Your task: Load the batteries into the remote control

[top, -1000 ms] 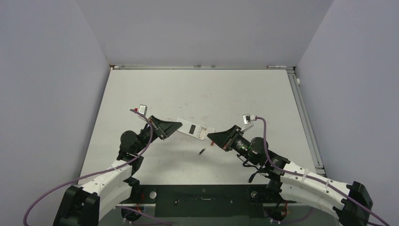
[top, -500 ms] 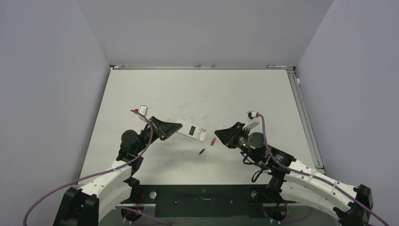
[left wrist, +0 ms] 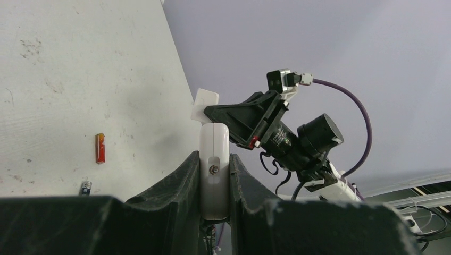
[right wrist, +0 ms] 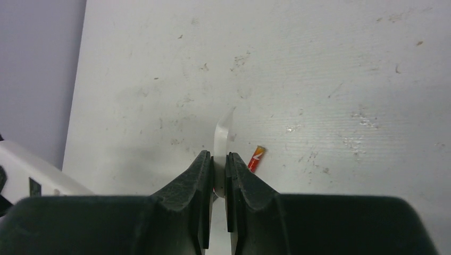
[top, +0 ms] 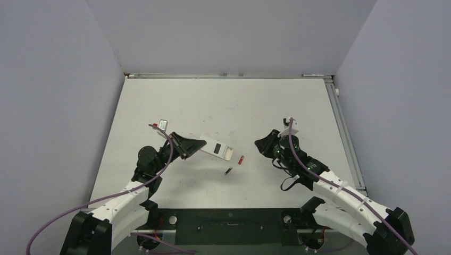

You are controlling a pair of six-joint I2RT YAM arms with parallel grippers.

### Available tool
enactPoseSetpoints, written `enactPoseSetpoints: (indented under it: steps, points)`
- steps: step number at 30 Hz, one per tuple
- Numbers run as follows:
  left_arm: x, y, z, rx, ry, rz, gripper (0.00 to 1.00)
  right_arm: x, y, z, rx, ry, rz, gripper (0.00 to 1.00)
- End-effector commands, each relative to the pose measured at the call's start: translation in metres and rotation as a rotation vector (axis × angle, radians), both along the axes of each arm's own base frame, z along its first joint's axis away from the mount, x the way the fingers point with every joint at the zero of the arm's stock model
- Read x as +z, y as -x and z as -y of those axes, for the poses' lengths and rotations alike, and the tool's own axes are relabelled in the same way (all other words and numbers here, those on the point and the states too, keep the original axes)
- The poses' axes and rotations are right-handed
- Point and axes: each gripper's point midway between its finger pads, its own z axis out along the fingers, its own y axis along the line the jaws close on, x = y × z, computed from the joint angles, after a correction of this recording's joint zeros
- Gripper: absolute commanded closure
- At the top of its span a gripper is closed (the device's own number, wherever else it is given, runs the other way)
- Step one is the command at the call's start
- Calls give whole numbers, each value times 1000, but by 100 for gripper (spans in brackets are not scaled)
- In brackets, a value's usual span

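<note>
Two batteries lie loose on the table [top: 213, 101], one red battery [top: 241, 159] and one dark battery [top: 228, 170], both just off the free end of the single remote [top: 216, 149]. The left gripper [top: 186, 144] is clamped on the remote's other end, holding it above the table. The right gripper [right wrist: 218, 156] stands apart, its jaws nearly closed on one thin white piece [right wrist: 223, 130].

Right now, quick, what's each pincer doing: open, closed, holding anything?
Left pincer: closed on the remote control.
Right pincer: closed on a thin white plate.
</note>
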Motion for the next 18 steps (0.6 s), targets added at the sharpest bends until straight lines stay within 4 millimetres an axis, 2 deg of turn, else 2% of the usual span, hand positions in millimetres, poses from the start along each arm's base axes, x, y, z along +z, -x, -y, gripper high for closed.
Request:
enactPoseSetpoints:
  steps: [1,2,8,18]
  points:
    - [21,-2,-1,7,10,79,100,-7,-13,2,49,-34,-9,92]
    - [20,-2,-1,7,10,77,100,-15,-17,7,39,-32,-31,92]
    - [16,-1,-2,8,10,69,100,-30,-37,13,37,-99,-71,92]
    - [16,2,-4,12,18,70,100,-53,-59,7,-33,-226,-127,92]
